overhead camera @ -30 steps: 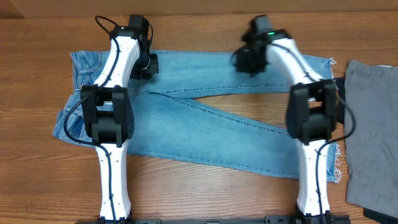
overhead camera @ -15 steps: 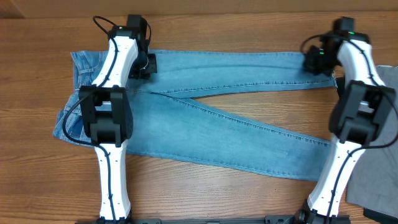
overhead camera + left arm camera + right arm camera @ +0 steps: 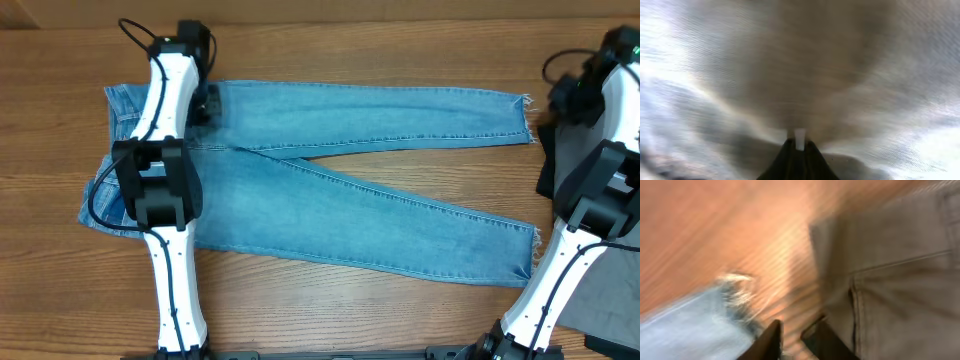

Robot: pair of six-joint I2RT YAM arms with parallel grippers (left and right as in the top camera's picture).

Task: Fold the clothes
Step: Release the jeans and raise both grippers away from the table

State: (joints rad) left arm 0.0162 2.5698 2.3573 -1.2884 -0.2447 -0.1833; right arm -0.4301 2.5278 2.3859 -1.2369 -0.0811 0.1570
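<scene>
1. As laid out flat on worktop (image 3: pixel 330 40): jeans (image 3: pixel 350 170), waistband (image 3: pixel 113 110) left, frayed hems (image 3: pixel 526 112) right.
2. Left fingers (image 3: pixel 797 152) opening over denim near waistband; right fingers (image 3: pixel 774 340) spread, empty.
3. Soft, limp, moderately heavy; probably best gripped at hems or waistband.

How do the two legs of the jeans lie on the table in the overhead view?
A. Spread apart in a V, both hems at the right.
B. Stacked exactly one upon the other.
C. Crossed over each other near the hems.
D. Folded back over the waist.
A: the jeans lie flat with the waist at the left, and the upper hem and lower hem sit well apart at the right.
</scene>
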